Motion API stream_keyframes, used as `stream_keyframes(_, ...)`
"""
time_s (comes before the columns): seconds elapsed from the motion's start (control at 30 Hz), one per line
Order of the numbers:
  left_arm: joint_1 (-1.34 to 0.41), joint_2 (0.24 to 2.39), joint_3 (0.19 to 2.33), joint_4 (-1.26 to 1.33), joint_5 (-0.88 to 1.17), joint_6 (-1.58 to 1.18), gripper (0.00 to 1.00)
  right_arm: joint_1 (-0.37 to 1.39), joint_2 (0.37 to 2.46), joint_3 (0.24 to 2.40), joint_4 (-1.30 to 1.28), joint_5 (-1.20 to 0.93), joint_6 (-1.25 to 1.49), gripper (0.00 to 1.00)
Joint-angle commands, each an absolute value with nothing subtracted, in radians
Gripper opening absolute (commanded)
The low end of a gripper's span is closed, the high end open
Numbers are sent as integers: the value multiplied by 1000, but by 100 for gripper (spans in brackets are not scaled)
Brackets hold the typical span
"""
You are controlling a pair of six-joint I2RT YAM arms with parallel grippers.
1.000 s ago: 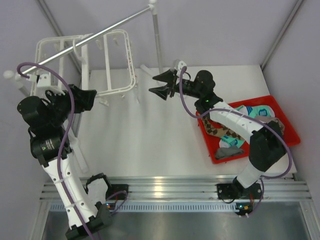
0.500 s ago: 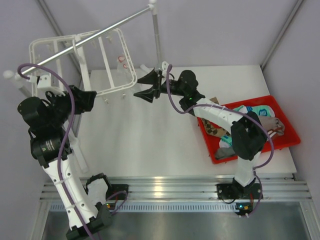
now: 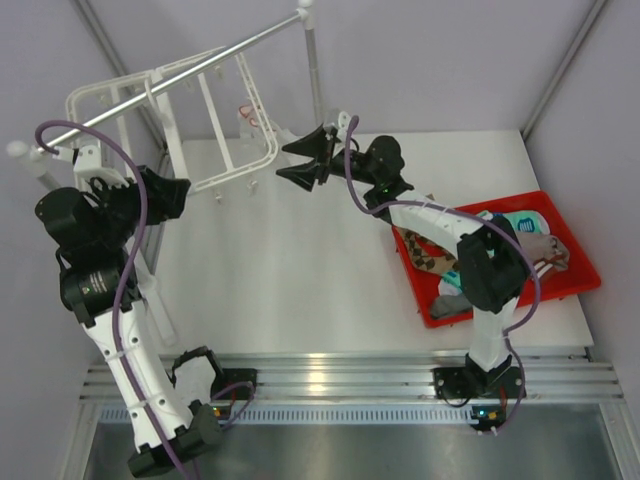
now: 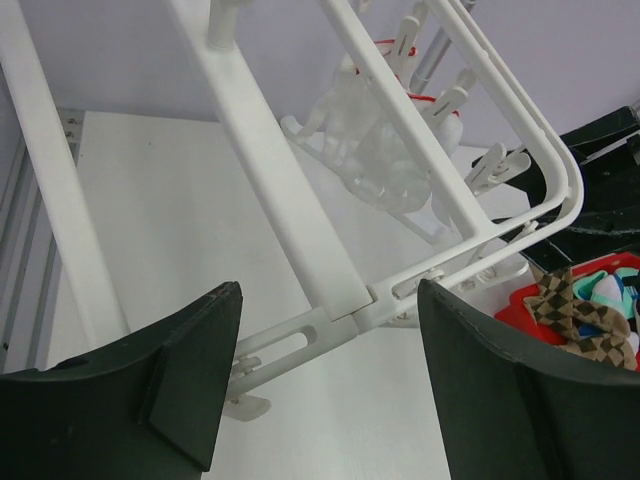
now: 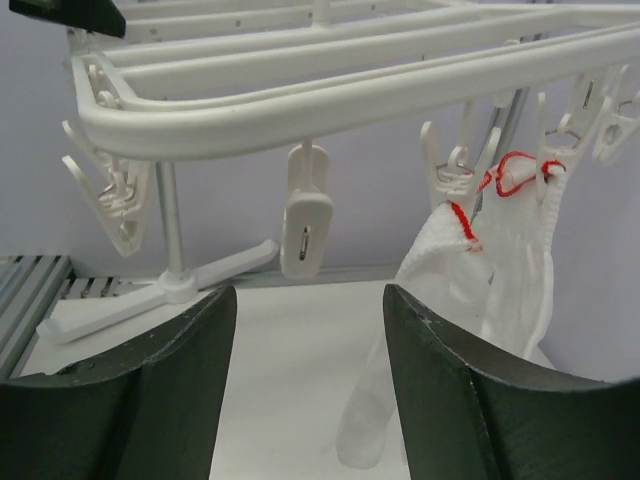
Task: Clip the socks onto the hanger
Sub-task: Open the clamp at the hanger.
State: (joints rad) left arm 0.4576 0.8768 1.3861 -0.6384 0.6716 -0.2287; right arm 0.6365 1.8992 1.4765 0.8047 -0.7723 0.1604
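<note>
While your left jaws gape, gripping nothing, at the middle joint of the hanger's [image 5: 330, 95] near edge and your right jaws hang parted, empty, under its free clip [image 5: 305, 215], you seem between socks [image 3: 520, 225]: next, close your right jaws at the hanger.

left tool [image 4: 322, 385] spread wide, right tool [image 5: 308, 385] parted and empty, right arm [image 3: 440, 218] stretched far forward

White table, load on the right side.
Flat matte white table [image 3: 300, 280]. A red tray [image 3: 582, 262] sits directly on it at the right edge, skewed to the table's sides, with socks [image 3: 520, 222] heaped inside. The white foot of a stand [image 5: 150, 300] rests on the far part. A ribbed aluminium rail [image 3: 340, 372] runs along the near edge.
</note>
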Motion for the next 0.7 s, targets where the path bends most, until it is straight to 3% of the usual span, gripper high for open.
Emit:
stream_keyframes(0.0,465,885,1419,-635,663,-215,76,630,1948,1551,936,-839,205,61)
stream_keyframes(0.27,463,894,1428,-635,649,-225,76,644,2009,1627,1002,-885,287,62)
stream_keyframes(0.67,463,896,1434,-634,653,-238,76,661,2009,1614,1063,-894,339,55)
